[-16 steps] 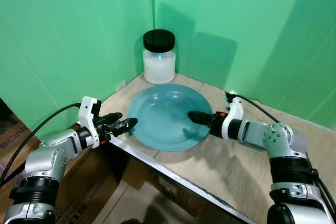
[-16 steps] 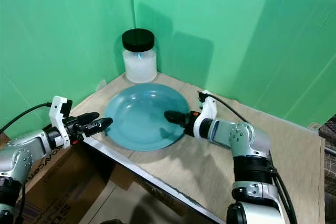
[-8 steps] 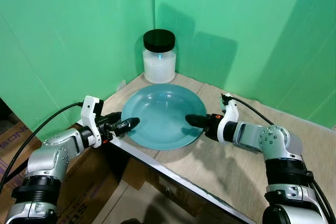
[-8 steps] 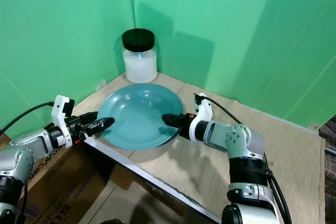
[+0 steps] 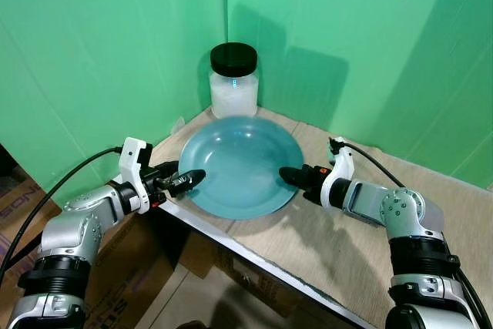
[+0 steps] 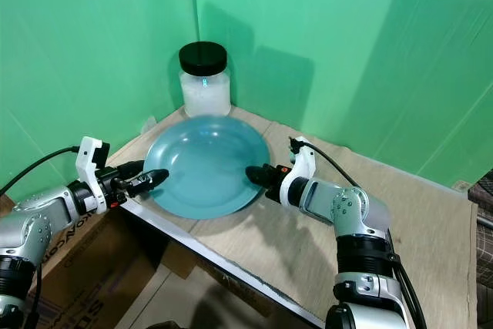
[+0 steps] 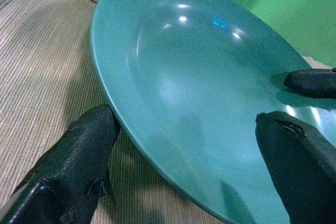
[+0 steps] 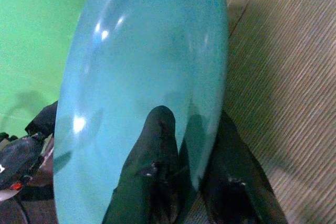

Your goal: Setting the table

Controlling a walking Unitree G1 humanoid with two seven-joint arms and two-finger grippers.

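- A teal plate (image 5: 237,166) lies on a table (image 5: 362,260) covered with a beige woven cloth, near the corner where two green walls (image 5: 108,44) meet
- The plate sits close to the table's left front edge, with its far rim just before a frosted white jar (image 5: 233,90) that has a black lid (image 5: 233,59)
- The right gripper (image 5: 293,176) reaches in from the right and clamps the plate's right rim: in the right wrist view one finger (image 8: 152,166) presses on the inner face of the plate and the other lies under the outer rim, next to the cloth
- The left gripper (image 5: 185,180) is at the plate's left edge, level with the table border
- In the left wrist view its two fingers are spread apart, one finger (image 7: 79,166) low beside the cloth beneath the rim and the other over the plate's inner surface; the rim passes between them, and neither is clearly seen pressing on it
- In that same view the plate's near edge looks raised a little off the cloth, so the plate seems slightly tilted, though the head views do not settle this
- The tip of the right gripper's finger shows across the dish in the left wrist view
- Brown cardboard boxes (image 5: 131,275) stand on the floor below the table's left edge
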